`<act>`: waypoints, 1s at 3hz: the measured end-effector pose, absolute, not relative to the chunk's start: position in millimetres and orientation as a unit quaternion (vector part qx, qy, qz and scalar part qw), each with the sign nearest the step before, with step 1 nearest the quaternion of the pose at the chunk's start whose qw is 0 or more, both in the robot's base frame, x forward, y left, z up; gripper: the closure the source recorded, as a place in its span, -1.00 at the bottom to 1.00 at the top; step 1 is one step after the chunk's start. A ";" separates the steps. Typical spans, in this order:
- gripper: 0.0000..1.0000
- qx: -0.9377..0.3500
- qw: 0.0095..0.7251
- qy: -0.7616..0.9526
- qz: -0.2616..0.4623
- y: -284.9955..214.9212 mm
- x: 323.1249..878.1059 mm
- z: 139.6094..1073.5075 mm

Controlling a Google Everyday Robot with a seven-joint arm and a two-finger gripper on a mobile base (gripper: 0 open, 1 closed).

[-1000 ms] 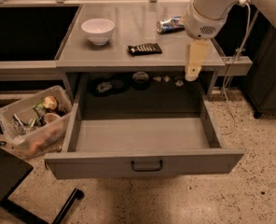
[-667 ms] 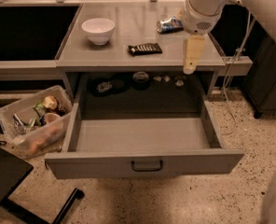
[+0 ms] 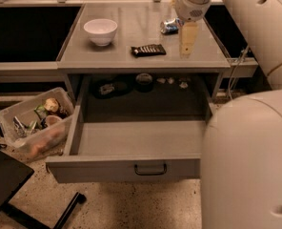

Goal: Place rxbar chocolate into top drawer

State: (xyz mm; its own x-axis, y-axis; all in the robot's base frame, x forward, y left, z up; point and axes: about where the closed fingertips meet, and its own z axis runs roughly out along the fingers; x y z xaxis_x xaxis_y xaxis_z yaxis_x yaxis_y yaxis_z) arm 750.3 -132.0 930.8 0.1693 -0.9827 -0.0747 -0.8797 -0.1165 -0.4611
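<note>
Gripper (image 3: 188, 41) hangs over countertop (image 3: 131, 30) near rxbar chocolate (image 3: 148, 50), not touching it; how far open, cannot tell.

Grey worktop (image 3: 131, 32): white bowl (image 3: 100, 31) near left edge; rxbar chocolate (image 3: 148, 50) mid-front; crushed can (image 3: 169, 26) back right; gripper (image 3: 188, 44) above right side, just beside can.

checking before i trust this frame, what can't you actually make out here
All in the camera view:
- top drawer: its right front corner is hidden behind the robot's arm.
- rxbar chocolate: wrapper lettering too small to read.
- can: right end hidden behind the gripper, which hangs over the tabletop's right side.
- small items at the back inside the drawer: too dark and small to name.
</note>
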 end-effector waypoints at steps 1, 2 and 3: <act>-1.00 -0.751 0.219 0.613 -0.113 -114.0 772.3 924.0; -1.00 -0.764 0.230 0.598 -0.070 -87.2 783.4 905.1; -1.00 -0.773 0.246 0.584 -0.037 -51.6 797.9 886.9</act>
